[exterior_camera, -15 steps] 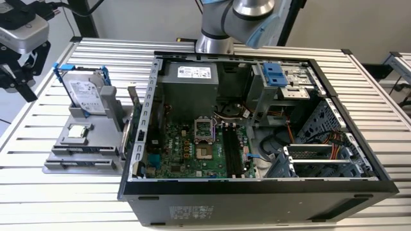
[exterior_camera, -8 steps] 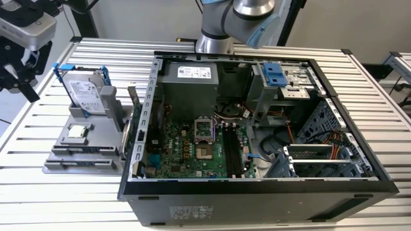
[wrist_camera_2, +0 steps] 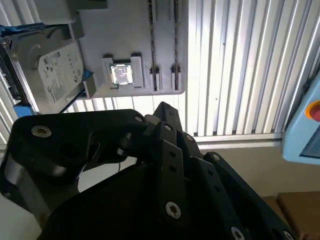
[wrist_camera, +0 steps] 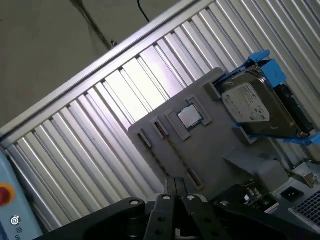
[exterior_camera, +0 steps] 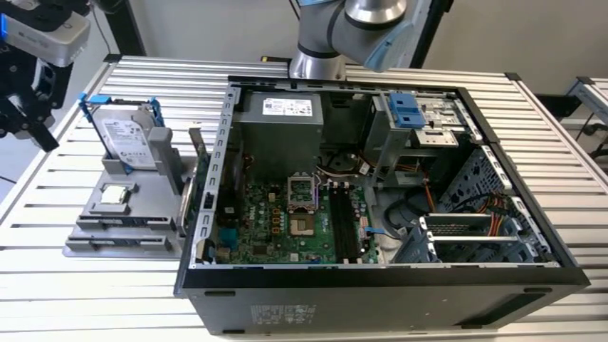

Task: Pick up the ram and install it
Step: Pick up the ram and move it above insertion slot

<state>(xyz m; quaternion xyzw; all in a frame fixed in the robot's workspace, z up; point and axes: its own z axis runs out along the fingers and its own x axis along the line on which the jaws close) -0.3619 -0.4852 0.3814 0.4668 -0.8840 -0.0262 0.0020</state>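
Note:
My gripper (exterior_camera: 30, 128) hangs high over the exterior view's left, above and beyond the grey parts holder (exterior_camera: 90, 214). In both wrist views the black fingers (wrist_camera: 175, 184) sit pressed together with nothing seen between them, the tip (wrist_camera_2: 163, 108) pointing toward the holder (wrist_camera_2: 125, 45). Two thin dark strips that look like the ram (exterior_camera: 196, 153) stand on edge in the holder's long front slots. The motherboard's long black memory slots (exterior_camera: 342, 222) lie inside the case; I cannot tell whether they hold anything.
On the holder stand a silver hard drive (exterior_camera: 128, 139) in a blue frame and a small square processor chip (exterior_camera: 115, 193). The slatted metal table (exterior_camera: 95, 299) carries everything. The arm's base (exterior_camera: 318, 43) rises behind the case. A pale blue box with a red button (wrist_camera_2: 307, 120) lies off the table's edge.

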